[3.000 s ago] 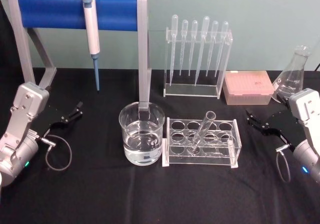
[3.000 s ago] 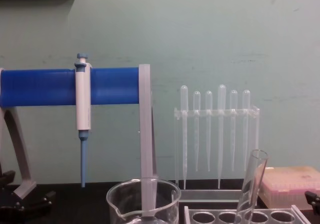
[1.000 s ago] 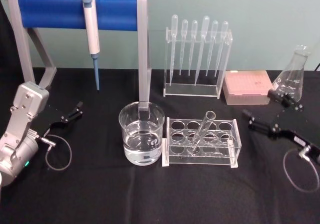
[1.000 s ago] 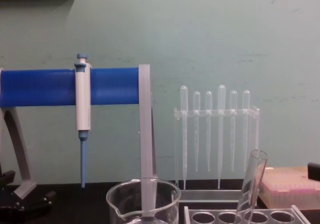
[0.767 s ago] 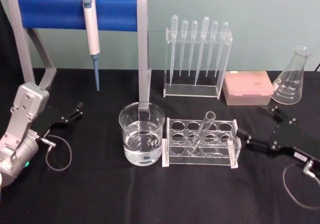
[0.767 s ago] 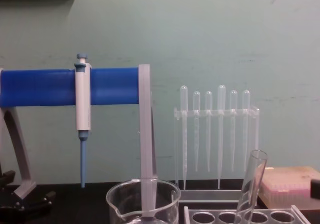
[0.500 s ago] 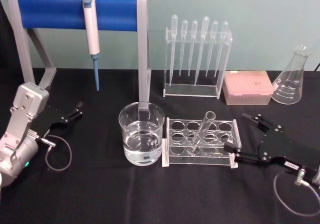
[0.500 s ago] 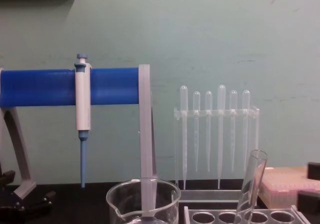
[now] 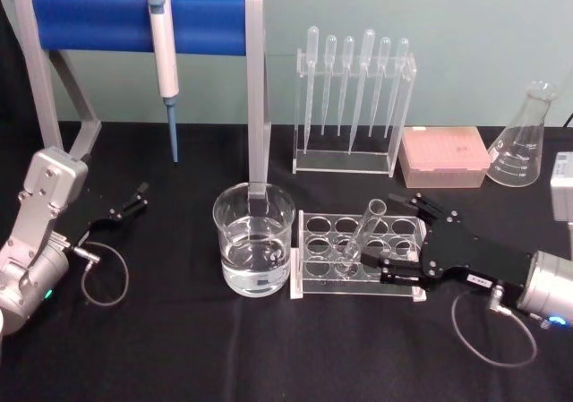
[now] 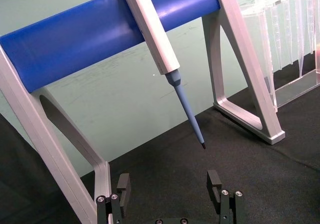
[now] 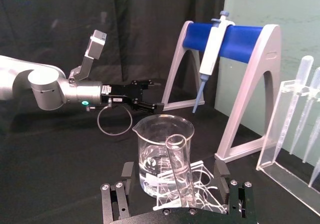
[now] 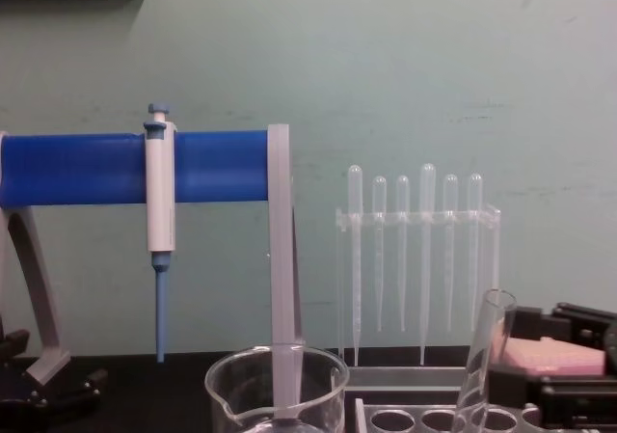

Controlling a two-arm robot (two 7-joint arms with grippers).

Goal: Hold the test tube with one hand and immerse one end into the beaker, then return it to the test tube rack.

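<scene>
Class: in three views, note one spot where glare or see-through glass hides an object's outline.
Head view: the clear glass test tube, by the open right gripper, merges with the clear holed rack. Right wrist view: white glints streak the wide glass beaker. Left wrist view: sheen along the blue bar.

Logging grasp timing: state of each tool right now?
Left tool: open, empty, parked at the left.
Right tool: open, empty, close beside the long clear glass test tube.
</scene>
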